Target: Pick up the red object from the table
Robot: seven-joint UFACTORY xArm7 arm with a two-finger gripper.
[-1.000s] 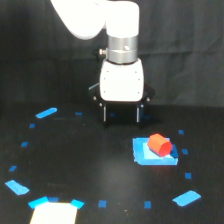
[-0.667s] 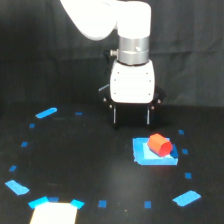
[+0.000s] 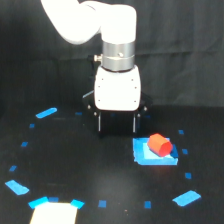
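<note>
- My gripper (image 3: pixel 116 122) hangs above the table (image 3: pixel 75 165) with the two dark fingers (image 3: pixel 99 122) pointing down; there is a wide gap between them and nothing is in it, so I judge it spread open and empty.
- The red object (image 3: pixel 159 144) lies from my gripper at about 4 o'clock in the exterior view, near but clearly apart, not touching the fingers.
- It rests on the bright blue square patch (image 3: pixel 155 154), toward the upper part of this patch.
- Its long axis seems to go from 10 o'clock to 4 o'clock, with the rounded end face turned to 4 o'clock; the picture is a little blurred, so I am not fully sure.
- My judgement: the next move needs a shift toward 4 o'clock until the fingers stand on both sides of the object, across its narrow width, and only then a descent.
- I have only one arm, so no choice of hand.
- Count: one red object, one blue square patch, one gripper with two fingers.
- Around there are several small blue tape marks (image 3: pixel 46 113); I count about a dozen, some too small to be sure.
- One pale rectangle (image 3: pixel 55 214) lies at the bottom edge, at 7 o'clock from my gripper.
</note>
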